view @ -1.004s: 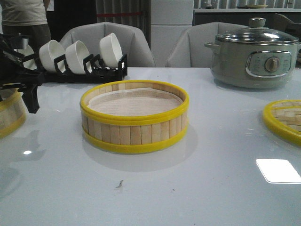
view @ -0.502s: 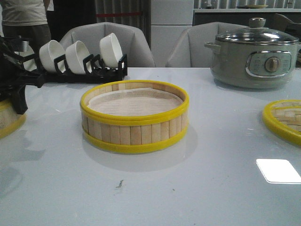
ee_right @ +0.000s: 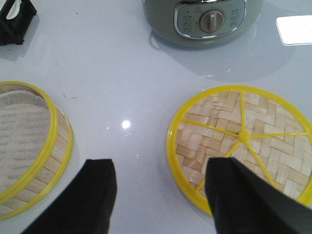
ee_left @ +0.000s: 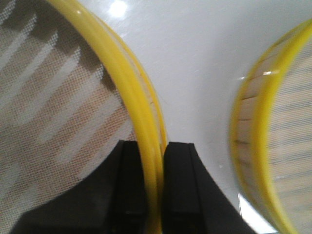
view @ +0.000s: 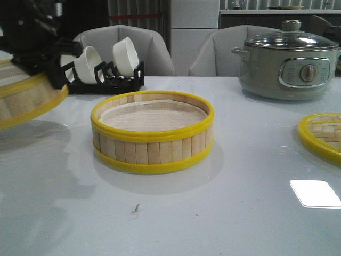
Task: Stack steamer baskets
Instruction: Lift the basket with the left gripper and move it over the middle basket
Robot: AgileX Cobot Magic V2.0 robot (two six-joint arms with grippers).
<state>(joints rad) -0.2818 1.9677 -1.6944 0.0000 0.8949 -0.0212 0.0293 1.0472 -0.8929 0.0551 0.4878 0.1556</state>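
Observation:
One steamer basket (view: 152, 133) with pale slats, yellow rims and a white liner stands on the table's middle. A second steamer basket (view: 24, 98) hangs tilted in the air at the far left, above the table. My left gripper (view: 53, 72) is shut on its yellow rim (ee_left: 141, 112), one finger inside over the liner and one outside. The left wrist view also shows the standing basket (ee_left: 273, 141) off to one side. My right gripper (ee_right: 163, 190) is open and holds nothing, hovering over bare table between the standing basket (ee_right: 29, 146) and the woven lid (ee_right: 243, 141).
A flat woven-bamboo lid (view: 322, 136) with a yellow rim lies at the right edge. A grey-green electric pot (view: 290, 64) with a glass lid stands at the back right. A black rack of white bowls (view: 109, 66) is at the back left.
The left gripper has risen and come slightly right, lifting the left basket off the table; the basket now hangs tilted and higher. The middle basket and lid have not moved.

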